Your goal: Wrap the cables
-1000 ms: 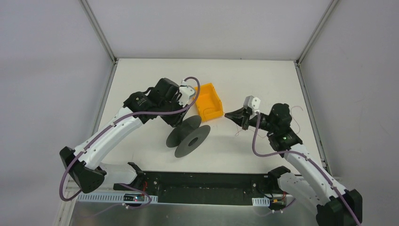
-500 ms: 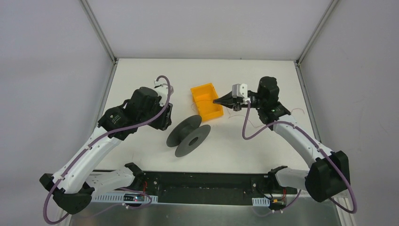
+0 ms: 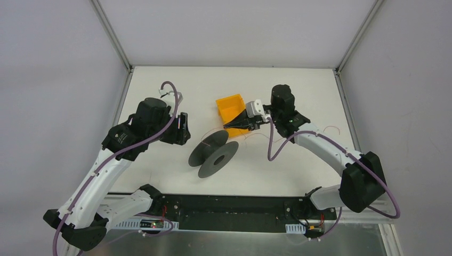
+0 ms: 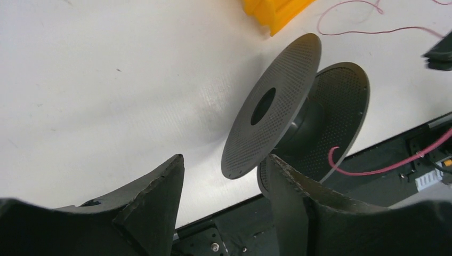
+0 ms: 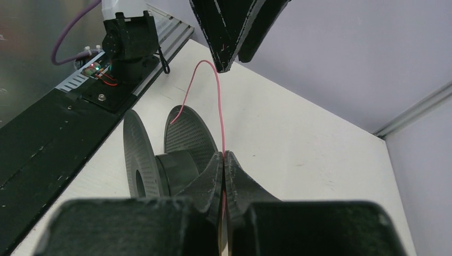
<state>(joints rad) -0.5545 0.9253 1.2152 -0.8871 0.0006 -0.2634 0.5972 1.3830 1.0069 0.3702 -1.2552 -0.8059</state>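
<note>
A thin reddish cable (image 5: 219,106) is pinched between the shut fingers of my right gripper (image 5: 224,156). Its free end arcs up and over toward the black spool (image 5: 160,165). In the top view my right gripper (image 3: 233,125) hovers just above and right of the spool (image 3: 213,152). The rest of the cable (image 3: 256,136) trails right across the table. My left gripper (image 3: 183,128) is open and empty, left of the spool. In its wrist view (image 4: 224,159) the spool (image 4: 274,106) lies tilted just beyond the fingertips, and loose cable (image 4: 362,31) lies farther off.
An orange bin (image 3: 233,110) stands just behind the spool, close to my right gripper; it also shows in the left wrist view (image 4: 272,10). The black base rail (image 3: 229,210) runs along the near table edge. Grey walls enclose the white table.
My right gripper has swung left with the cable, from right of the bin to just above the spool. My left arm has drawn back leftward, away from the bin and spool.
</note>
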